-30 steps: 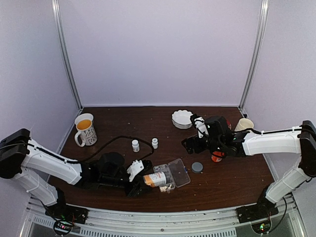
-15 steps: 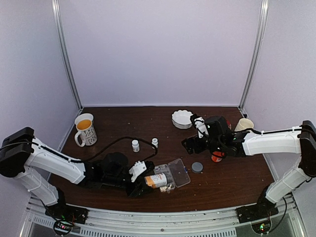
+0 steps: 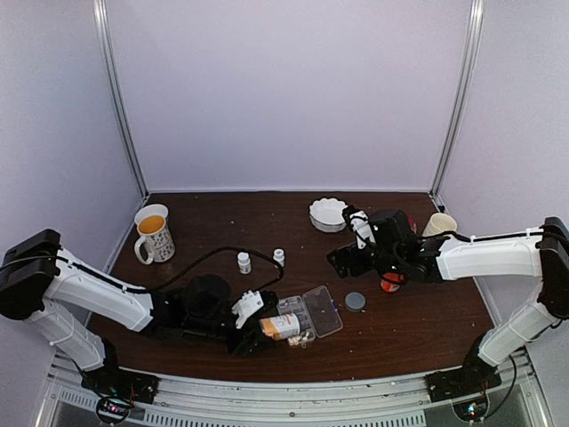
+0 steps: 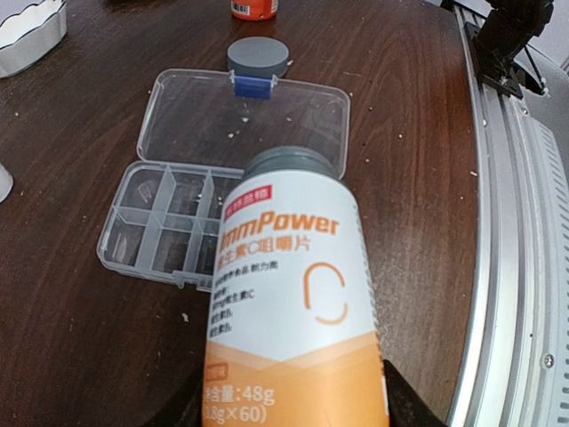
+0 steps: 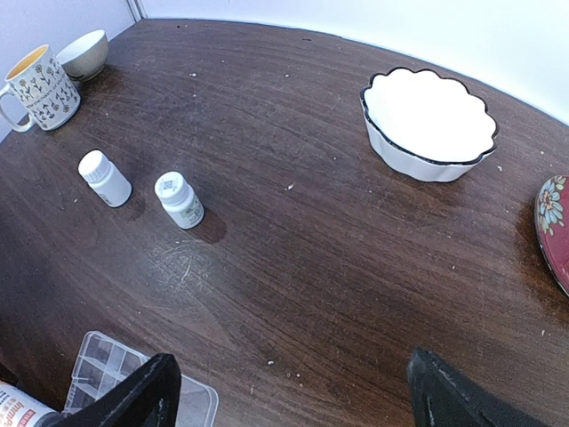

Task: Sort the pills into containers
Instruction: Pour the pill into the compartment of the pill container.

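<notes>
Two arms showed in the top view. Left gripper (image 3: 260, 327) lay low near the front edge of the table (image 3: 222, 213), clamped on an orange bottle (image 3: 278, 325) tipped on its side. The bottle's top reached over the organiser (image 3: 302, 313). Organiser sat open just right of that gripper, with its lid (image 3: 324, 310) folded flat on the right. Pills (image 3: 300, 337) showed only as a pale cluster at the organiser's near edge, probably in the near cells. Grey cap (image 3: 356, 301) lay just right of the lid. Right gripper (image 3: 338, 260) hovered beyond the organiser, apart from it. White bottles (image 3: 244, 261) stood left of it, a mug (image 3: 153, 233) at far left and a white bowl (image 3: 328, 213) at the back.

Left wrist view: bottle filled the lower middle of the frame, label up, with a dark left finger (image 4: 407, 398) pressed against its side at the bottom edge. Its grey end hung over the divided cells, and the cells on the left looked clear. Lid lay flat, with a blue latch (image 4: 252, 85) at its far edge just beside the cap.

Right wrist view: right fingers (image 5: 133, 400) were spread wide with bare table between them. Organiser corner showed at lower left beside the bottle's end. Both white bottles stood upright at left, the mug at top left and the bowl at upper right.
</notes>
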Robot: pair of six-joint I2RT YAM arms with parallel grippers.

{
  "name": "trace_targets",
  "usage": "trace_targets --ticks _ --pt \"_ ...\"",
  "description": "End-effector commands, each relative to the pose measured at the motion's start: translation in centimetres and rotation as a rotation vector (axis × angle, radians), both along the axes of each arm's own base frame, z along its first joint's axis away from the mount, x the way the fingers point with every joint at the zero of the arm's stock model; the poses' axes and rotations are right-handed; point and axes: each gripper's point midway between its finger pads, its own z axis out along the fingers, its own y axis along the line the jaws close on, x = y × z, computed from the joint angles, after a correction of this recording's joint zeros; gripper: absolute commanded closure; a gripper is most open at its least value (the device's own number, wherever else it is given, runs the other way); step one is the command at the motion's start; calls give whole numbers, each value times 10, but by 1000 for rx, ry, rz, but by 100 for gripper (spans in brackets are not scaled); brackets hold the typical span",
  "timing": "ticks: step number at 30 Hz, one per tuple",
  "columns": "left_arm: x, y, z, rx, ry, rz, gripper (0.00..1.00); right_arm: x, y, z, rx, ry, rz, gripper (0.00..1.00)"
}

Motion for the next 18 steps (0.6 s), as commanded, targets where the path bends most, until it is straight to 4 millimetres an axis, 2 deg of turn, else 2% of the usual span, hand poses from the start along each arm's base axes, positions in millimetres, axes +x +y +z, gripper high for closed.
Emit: trace_targets --ticks 1,3,7,10,13,16,18 --pt "1 -12 17 -65 -26 -9 100 1 0 4 -11 -18 -2 8" --pt "5 -10 11 -44 -21 19 100 1 0 4 -11 -17 -1 8" --pt "0 -14 16 -61 -22 -7 100 1 0 4 -10 -18 -1 8" --pt "9 -8 6 -21 -12 49 100 1 1 3 -12 -15 1 8" --pt "2 -16 18 -59 -22 -4 100 1 1 3 -12 -16 0 8" --pt "10 -7 11 -36 -30 59 100 1 0 3 -13 -14 -1 8" --pt "5 -12 14 -41 -26 23 100 1 0 2 -15 -15 1 8"
